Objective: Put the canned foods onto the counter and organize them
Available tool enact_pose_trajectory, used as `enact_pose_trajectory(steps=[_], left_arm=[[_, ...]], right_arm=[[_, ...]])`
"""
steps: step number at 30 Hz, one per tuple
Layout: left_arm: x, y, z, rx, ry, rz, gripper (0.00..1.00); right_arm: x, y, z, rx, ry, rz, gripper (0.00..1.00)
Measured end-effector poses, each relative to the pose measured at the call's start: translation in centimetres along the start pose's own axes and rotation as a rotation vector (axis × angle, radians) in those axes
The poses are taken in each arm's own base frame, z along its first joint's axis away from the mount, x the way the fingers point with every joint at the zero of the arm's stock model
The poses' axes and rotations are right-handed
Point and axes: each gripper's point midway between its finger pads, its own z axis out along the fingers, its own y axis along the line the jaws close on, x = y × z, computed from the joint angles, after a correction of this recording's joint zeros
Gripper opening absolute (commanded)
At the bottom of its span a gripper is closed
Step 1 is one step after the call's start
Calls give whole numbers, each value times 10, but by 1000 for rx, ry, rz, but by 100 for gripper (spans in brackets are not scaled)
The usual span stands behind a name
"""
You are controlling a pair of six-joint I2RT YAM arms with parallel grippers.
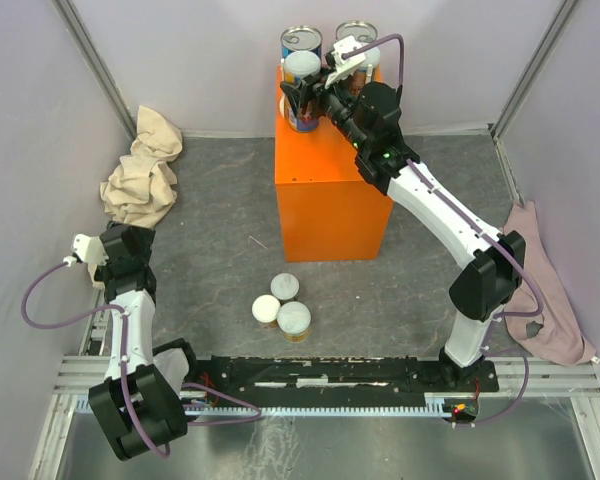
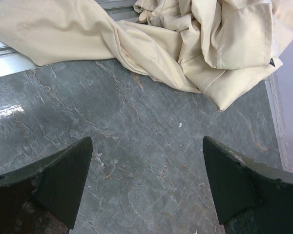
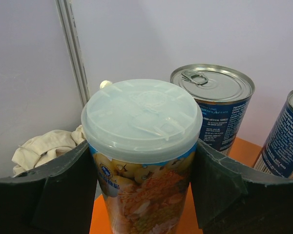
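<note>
Between fingers (image 3: pixel 58 195), can (image 3: pixel 142 126), base seemingly hidden

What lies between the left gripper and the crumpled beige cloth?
Only bare grey marbled tabletop, with one tiny white speck, lies between the left gripper and the crumpled beige cloth; the left wrist view shows it.

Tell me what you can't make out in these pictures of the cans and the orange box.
- Right wrist view: the held can's base, cut off by the bottom edge; contact with the counter unclear.
- Right wrist view: one blue tin, cut by the right edge.
- Top view: floor cans' labels; only lids show.
</note>
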Motion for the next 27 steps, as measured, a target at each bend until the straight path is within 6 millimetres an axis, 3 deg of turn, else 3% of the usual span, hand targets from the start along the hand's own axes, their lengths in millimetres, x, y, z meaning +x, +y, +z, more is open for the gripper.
enact_pose_trajectory(steps=[9,27], left_arm=[[1,-1,0,4,4,0,100],[2,-2,-1,11,14,0,100]], right_arm=[[2,-2,4,15,-16,-18,29],[3,-8,7,62,-33,-37,38]])
